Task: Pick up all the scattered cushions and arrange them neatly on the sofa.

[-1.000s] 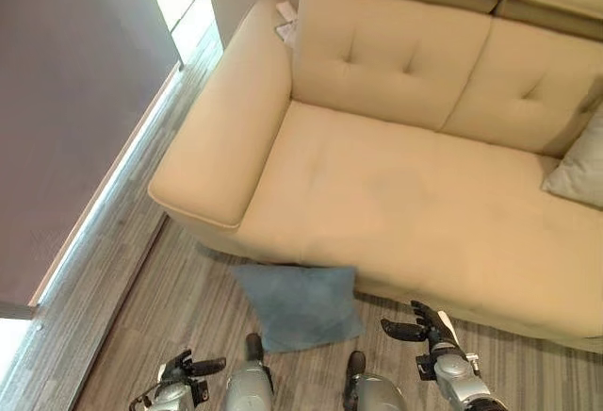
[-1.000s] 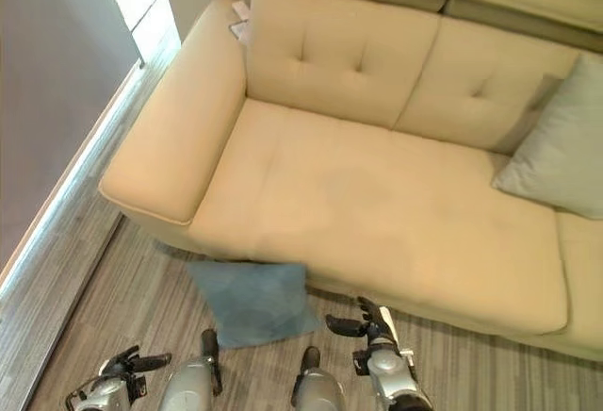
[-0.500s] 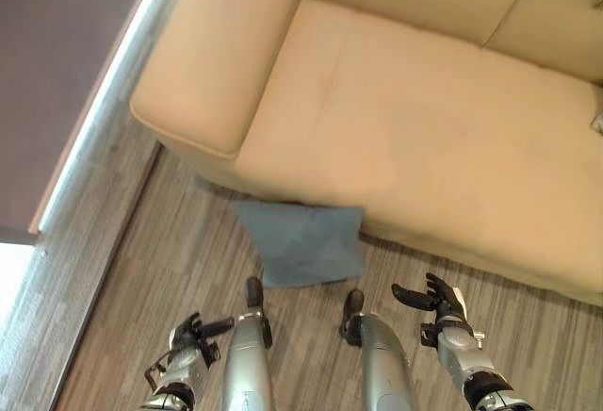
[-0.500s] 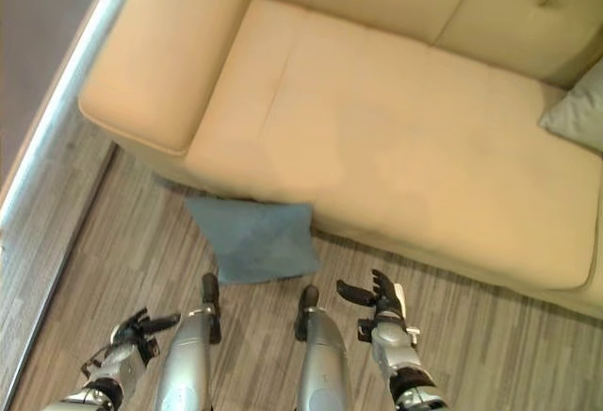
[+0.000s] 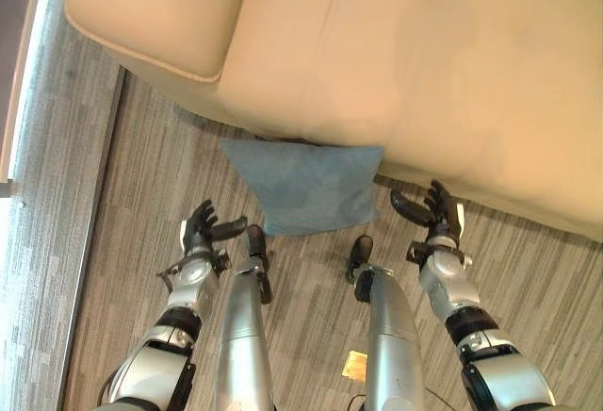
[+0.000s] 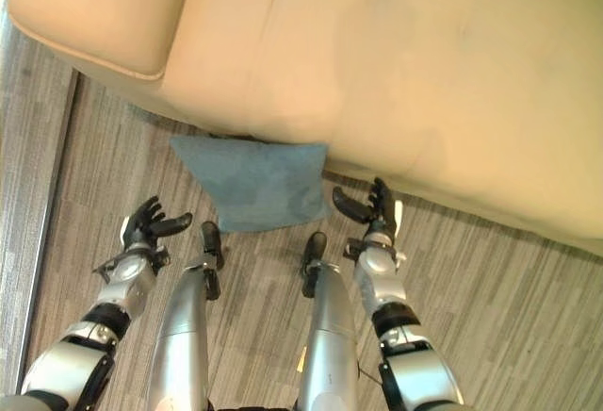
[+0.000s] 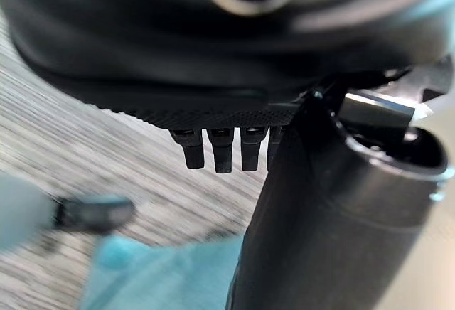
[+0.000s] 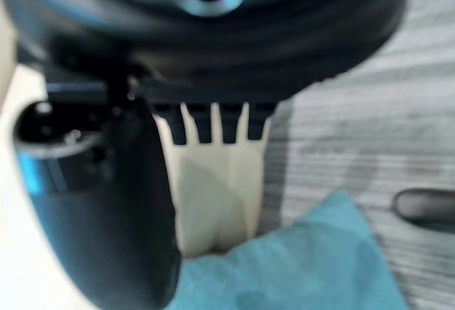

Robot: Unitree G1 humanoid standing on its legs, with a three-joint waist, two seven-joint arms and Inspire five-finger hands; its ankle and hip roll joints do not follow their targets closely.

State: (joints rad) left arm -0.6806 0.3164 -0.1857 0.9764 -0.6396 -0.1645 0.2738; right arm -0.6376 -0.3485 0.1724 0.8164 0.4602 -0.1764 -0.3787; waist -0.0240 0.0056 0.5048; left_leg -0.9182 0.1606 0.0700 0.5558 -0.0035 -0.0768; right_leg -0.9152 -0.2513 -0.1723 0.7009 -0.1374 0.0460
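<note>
A blue cushion (image 5: pixel 306 186) lies flat on the wooden floor, its far edge tucked against the front of the beige sofa (image 5: pixel 396 53). My left hand (image 5: pixel 203 230) hovers open just left of the cushion, thumb pointing toward it. On the cushion's right, my right hand (image 5: pixel 431 218) is open too, its fingers spread near the sofa's base. Neither hand touches the cushion. The cushion's blue cloth also shows past the fingers in the left wrist view (image 7: pixel 163 274) and in the right wrist view (image 8: pixel 298 267).
The sofa's wide armrest (image 5: pixel 155 6) fills the upper left. A pale strip of floor (image 5: pixel 19 147) runs along the left side. Grey plank floor (image 5: pixel 528 260) stretches to the right of my right hand.
The camera has tipped further down, so the sofa back and the grey cushion have left the picture. Both hands have come forward and now flank the blue cushion.
</note>
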